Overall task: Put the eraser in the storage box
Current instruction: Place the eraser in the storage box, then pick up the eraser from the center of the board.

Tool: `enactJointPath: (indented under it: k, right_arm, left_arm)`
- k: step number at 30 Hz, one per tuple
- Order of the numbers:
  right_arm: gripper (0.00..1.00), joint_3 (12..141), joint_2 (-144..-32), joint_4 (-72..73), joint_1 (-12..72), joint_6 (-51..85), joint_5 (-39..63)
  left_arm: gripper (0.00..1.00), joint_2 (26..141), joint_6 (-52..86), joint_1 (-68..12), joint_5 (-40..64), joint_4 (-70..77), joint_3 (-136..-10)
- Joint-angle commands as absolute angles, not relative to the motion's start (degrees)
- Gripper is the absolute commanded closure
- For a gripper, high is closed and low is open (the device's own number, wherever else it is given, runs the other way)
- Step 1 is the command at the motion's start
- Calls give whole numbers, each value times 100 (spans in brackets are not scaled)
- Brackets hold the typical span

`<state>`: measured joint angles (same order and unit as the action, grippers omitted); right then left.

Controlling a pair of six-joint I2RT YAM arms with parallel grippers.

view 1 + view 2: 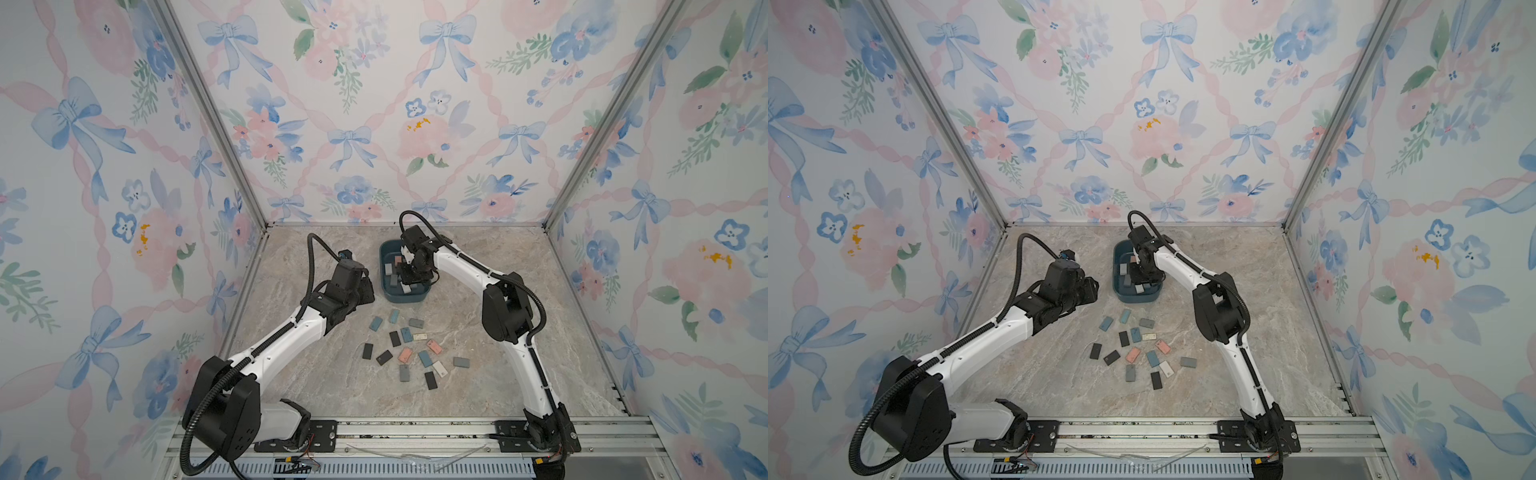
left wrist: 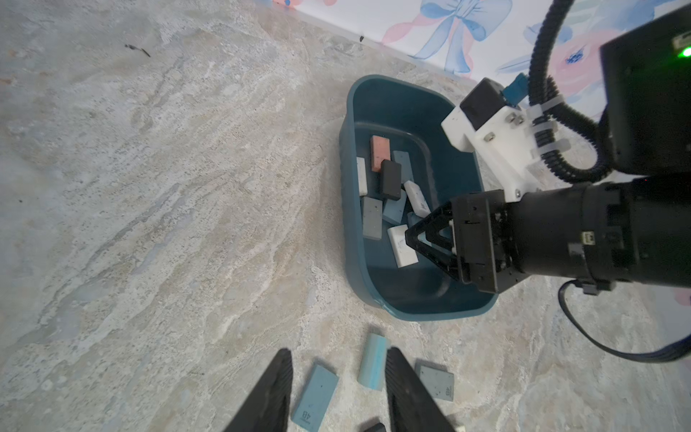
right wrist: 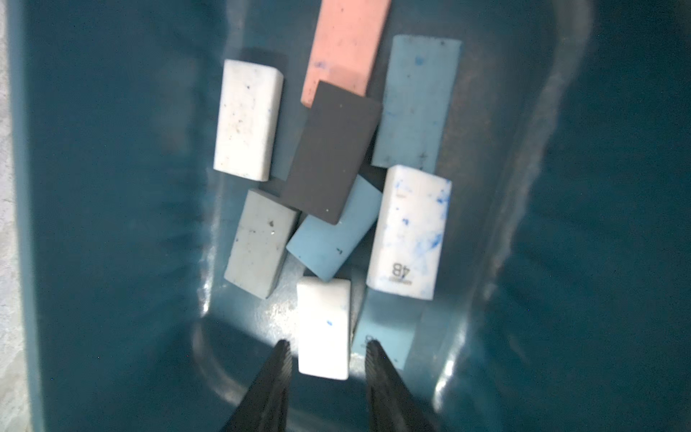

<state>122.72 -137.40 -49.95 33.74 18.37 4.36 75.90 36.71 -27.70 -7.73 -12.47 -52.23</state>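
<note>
the right end effector is held low inside the storage box, jaws parted only a little, with the white eraser between them and a gap on either side, so it is judged free and lying in the box. the jaws should be widened and the arm lifted straight up, so that nothing is dragged out. the left end effector is open and empty above the loose erasers on the surface.
</note>
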Motion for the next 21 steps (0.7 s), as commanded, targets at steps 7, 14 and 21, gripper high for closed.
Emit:
enactJointPath:
  k: [7,14,21]
  right_arm:
    - [59,12452,-13506,-5177,3331,1754,489]
    - [58,12012,-12846,-4871,3362,1776,485]
    - [57,11260,-12085,-4430,3370,1802,484]
  left_arm:
    - [56,7335,3769,-2727,-847,-1360,-5081]
    - [56,7193,3787,-2725,-870,-1489,-4973]
    - [56,6986,3842,-2757,-777,-1569,-4766]
